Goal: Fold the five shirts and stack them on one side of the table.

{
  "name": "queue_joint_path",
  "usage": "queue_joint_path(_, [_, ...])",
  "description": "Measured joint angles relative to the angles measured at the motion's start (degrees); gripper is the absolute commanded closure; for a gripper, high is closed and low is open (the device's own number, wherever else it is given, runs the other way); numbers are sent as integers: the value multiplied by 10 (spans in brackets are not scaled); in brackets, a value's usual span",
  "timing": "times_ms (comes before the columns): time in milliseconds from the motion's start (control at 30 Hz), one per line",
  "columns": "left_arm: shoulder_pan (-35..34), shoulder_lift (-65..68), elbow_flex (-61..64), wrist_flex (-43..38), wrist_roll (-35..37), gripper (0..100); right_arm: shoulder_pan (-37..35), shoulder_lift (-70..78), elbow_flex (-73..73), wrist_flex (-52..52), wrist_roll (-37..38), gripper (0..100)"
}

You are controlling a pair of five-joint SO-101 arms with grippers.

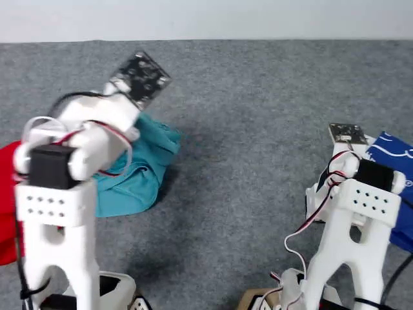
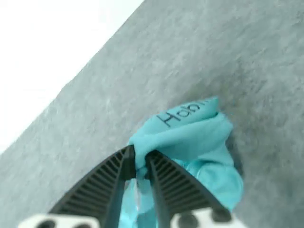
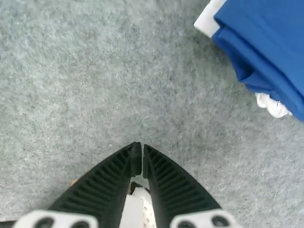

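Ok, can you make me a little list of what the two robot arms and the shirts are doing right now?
left gripper: shut on a fold of the teal shirt
teal shirt: bunched up on the table, on the left arm's side
right gripper: shut, empty, over bare table
blue shirt: beside the right gripper, not touched
red shirt: at the far left edge of the high view

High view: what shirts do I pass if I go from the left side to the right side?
First the red shirt → then the teal shirt → last the blue shirt.
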Motion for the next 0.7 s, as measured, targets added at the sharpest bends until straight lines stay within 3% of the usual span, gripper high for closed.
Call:
queue_joint_path(100, [-60,1,-64,61,-34,996,-16,0,0,-13,17,990])
queue_joint_path(300, [-216,-8,-144,72,-87,996,-107,0,0,-18,21,990])
queue_joint_path(567, [-413,-13,-142,72,-146,996,-241,0,0,-93,21,990])
queue_joint_path(700, [-480,-13,-84,72,-182,996,-297,8,0,-127,21,990])
